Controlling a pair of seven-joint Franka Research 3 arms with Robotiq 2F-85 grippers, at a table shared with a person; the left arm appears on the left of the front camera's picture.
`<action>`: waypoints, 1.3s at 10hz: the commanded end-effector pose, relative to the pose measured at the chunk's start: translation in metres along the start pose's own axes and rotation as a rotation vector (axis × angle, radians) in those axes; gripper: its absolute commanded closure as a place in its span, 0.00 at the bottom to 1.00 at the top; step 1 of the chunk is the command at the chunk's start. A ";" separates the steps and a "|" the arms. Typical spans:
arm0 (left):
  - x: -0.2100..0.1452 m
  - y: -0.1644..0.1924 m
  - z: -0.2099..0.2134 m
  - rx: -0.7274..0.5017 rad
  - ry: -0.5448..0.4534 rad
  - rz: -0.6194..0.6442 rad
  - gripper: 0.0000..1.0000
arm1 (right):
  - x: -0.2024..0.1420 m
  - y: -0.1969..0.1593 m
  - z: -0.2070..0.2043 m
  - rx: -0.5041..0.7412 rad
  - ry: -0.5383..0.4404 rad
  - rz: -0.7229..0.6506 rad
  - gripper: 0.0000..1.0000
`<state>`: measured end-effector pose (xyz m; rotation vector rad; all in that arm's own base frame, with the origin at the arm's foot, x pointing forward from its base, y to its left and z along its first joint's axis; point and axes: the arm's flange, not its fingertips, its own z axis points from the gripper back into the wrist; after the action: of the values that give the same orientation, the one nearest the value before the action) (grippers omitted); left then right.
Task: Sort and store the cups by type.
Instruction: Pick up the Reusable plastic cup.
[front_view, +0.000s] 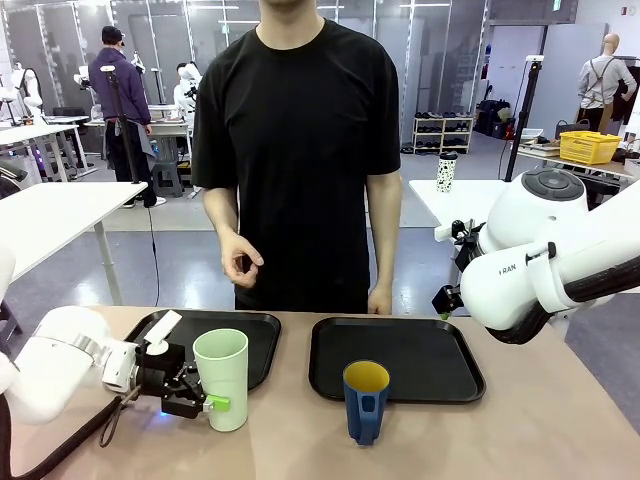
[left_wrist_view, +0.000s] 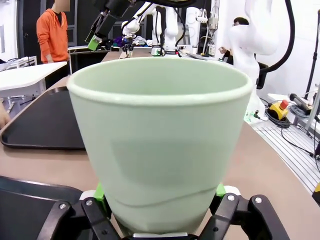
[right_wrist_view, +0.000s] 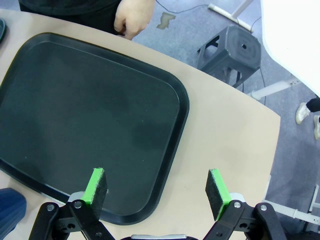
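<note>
The pale green tumbler (front_view: 222, 375) stands upright on the table in front of the left black tray (front_view: 255, 335). My left gripper (front_view: 205, 402) is shut on its lower part, and in the left wrist view the tumbler (left_wrist_view: 160, 140) sits tight between the green pads (left_wrist_view: 100, 192). The dark blue mug (front_view: 365, 400), yellow inside, stands at the front edge of the right black tray (front_view: 420, 360), handle toward me. My right gripper (right_wrist_view: 156, 172) hangs open and empty above that tray's (right_wrist_view: 90, 110) corner. A bit of the blue mug (right_wrist_view: 10, 207) shows at the lower left.
A person in a black shirt stands at the far side, with one hand (right_wrist_view: 132, 17) near the right tray's far edge. My right arm (front_view: 540, 265) is raised at the table's right. A small white spotted cup (front_view: 446, 172) stands on a table behind. A grey stool (right_wrist_view: 235, 50) is on the floor.
</note>
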<state>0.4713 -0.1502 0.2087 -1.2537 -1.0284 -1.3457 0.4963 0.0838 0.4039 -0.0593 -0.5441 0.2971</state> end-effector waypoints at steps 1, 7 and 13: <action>-0.005 0.005 -0.001 -0.028 -0.037 -0.028 0.48 | 0.000 0.000 0.000 0.000 -0.001 0.001 0.00; 0.056 -0.039 0.030 0.031 -0.039 -0.075 0.60 | 0.000 0.000 0.000 0.000 -0.001 0.001 0.00; 0.069 -0.042 0.032 0.044 -0.020 -0.086 0.60 | 0.000 0.000 0.000 0.000 -0.001 0.001 0.00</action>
<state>0.4341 -0.1194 0.2820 -1.2030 -1.1253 -1.3767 0.4963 0.0837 0.4038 -0.0593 -0.5440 0.2969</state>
